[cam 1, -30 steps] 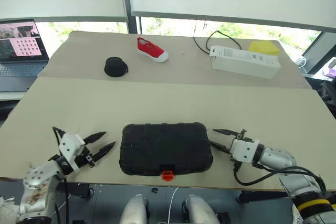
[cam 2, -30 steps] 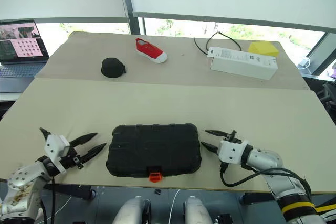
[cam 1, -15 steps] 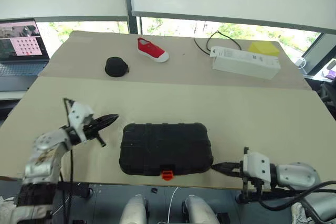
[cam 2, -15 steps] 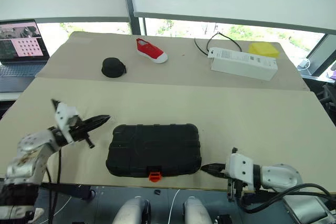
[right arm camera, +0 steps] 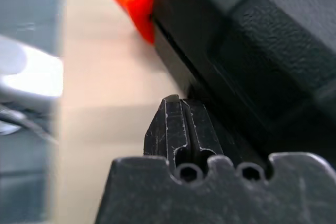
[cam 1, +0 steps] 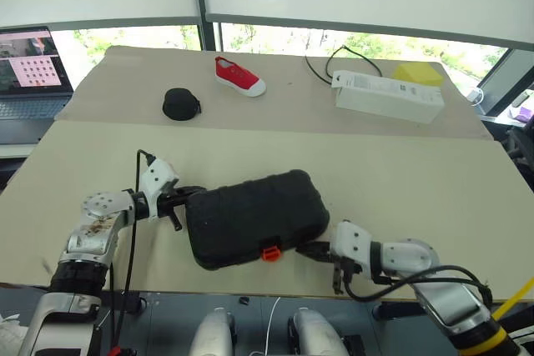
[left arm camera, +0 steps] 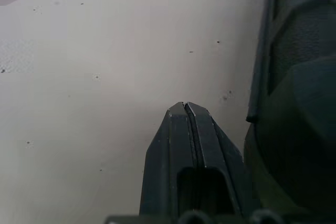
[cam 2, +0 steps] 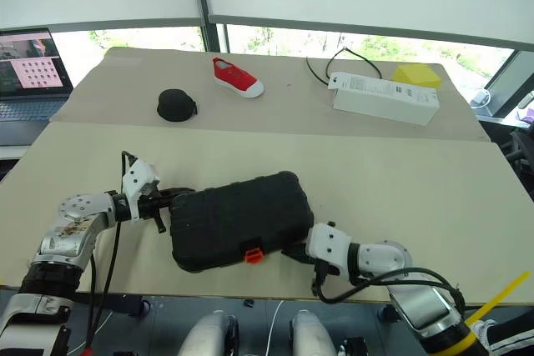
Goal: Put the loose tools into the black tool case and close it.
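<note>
Bare table (cam 1: 400,164) beyond black tool case (cam 1: 254,216)

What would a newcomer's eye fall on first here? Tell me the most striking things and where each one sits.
First, the flat black plastic tool case, closed and lying askew near the front edge of the beige table, its small orange latch facing the robot. The left gripper, fingers shut, sits at the case's left end, and the right gripper, also shut, at its front right corner. Far back lies a small red shoe.
</note>
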